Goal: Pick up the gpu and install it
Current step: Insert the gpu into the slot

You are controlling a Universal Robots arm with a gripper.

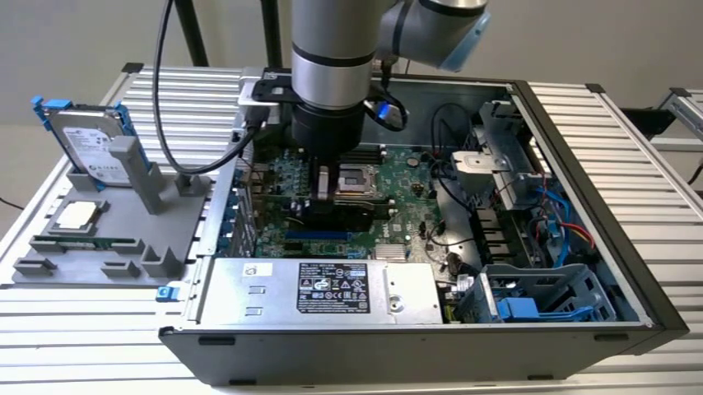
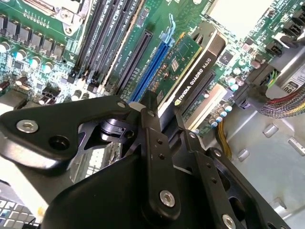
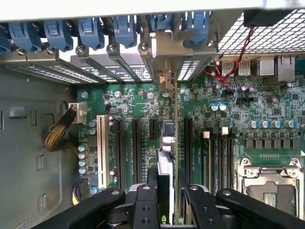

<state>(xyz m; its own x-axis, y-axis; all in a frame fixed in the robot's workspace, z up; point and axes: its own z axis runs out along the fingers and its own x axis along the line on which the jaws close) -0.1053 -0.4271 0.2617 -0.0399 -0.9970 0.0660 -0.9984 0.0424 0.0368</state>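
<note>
Gripper [image 2: 159,117] clamps the gpu [image 2: 193,71] by its upper edge, card standing on edge just beneath the fingers, over the blue slot [image 2: 152,67]. Likely light, stiff, fragile; hold edges, not components.

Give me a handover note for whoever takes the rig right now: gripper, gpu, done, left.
Gripper: shut on the gpu, arm reaching down inside the open computer case.
Gpu: held on edge over the motherboard, at the blue expansion slot; in the first wrist view it lines up with the rear bracket openings.
Done: pick-up, carry into the case.
Left: I cannot tell if the card is fully seated; release not yet made.
Fixture outside holds the hard drive.
</note>
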